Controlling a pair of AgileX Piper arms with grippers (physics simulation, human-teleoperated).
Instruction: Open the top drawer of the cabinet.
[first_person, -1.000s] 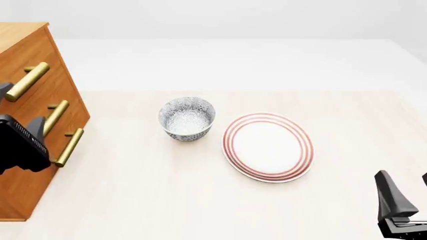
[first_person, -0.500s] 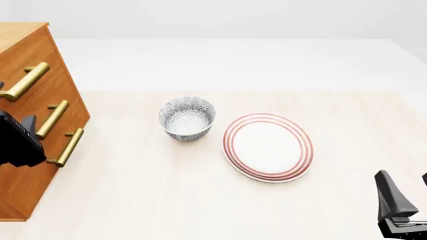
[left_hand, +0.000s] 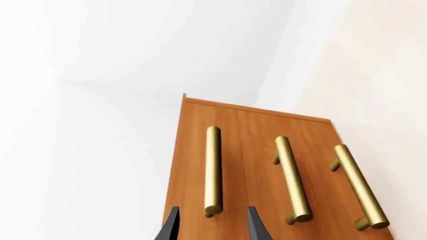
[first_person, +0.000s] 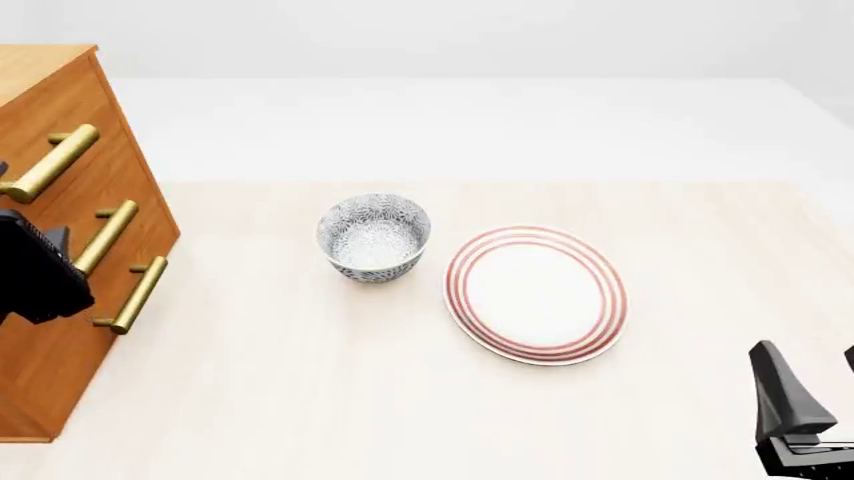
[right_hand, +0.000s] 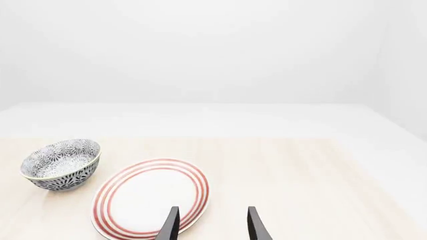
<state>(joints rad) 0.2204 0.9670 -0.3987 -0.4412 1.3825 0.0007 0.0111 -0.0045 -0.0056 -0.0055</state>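
Fingers (left_hand: 173, 227) of the left arm stand spread, their dark tips on either side of the near end of the brass bar handle (left_hand: 213, 170) on the top drawer (left_hand: 193, 165), apart from it and holding nothing. That drawer is the uppermost of three in the cabinet (first_person: 60, 250), an orange-brown wooden chest at the left edge of the worktop (first_person: 334, 400), and its front sits flush with the two lower drawers. In the front view the left arm's black body covers part of the cabinet front beside the middle handle (first_person: 104, 238). Out on the worktop, well apart from the cabinet, a patterned bowl (first_person: 374, 237) stands just beside a red-ringed plate (first_person: 535, 292). The right arm's fingers (right_hand: 169, 226) are likewise spread and empty, low at the near right corner, pointing toward the far side of the worktop.
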